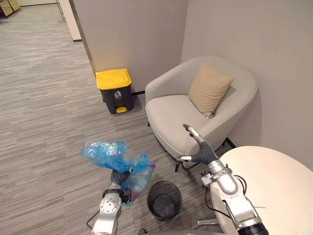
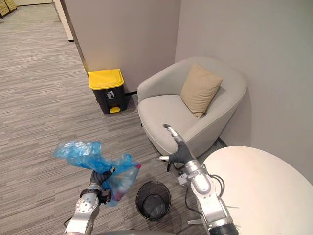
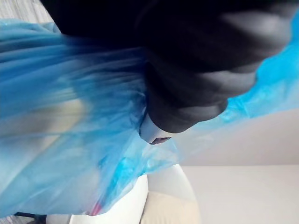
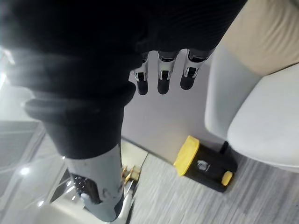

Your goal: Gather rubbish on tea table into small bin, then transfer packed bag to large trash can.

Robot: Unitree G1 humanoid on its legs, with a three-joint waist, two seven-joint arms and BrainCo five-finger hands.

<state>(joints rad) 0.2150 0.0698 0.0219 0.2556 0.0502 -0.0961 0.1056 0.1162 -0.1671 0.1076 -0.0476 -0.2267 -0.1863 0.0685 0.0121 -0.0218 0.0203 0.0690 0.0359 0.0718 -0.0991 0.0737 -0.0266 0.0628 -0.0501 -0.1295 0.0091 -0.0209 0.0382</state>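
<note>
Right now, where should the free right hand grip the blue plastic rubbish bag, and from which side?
Probably the bunched neck of the blue plastic rubbish bag beside the left hand, from the robot's right: the plastic narrows there, and the open right hand is on that side.

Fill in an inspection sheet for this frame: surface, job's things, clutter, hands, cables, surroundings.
surface: round white table at the robot's right, partly in view.
job's things: blue bag bunched in the left hand, held off the floor; black mesh small bin on the floor beside it, contents unclear; large can with its yellow lid down, against the far wall.
clutter: nothing seen.
hands: left hand curled round the bag; right hand open, fingers straight, raised in front of the armchair.
cables: black cable looping beside the right arm, near the table edge.
surroundings: grey armchair with a tan cushion in the corner; grey striped floor.
</note>
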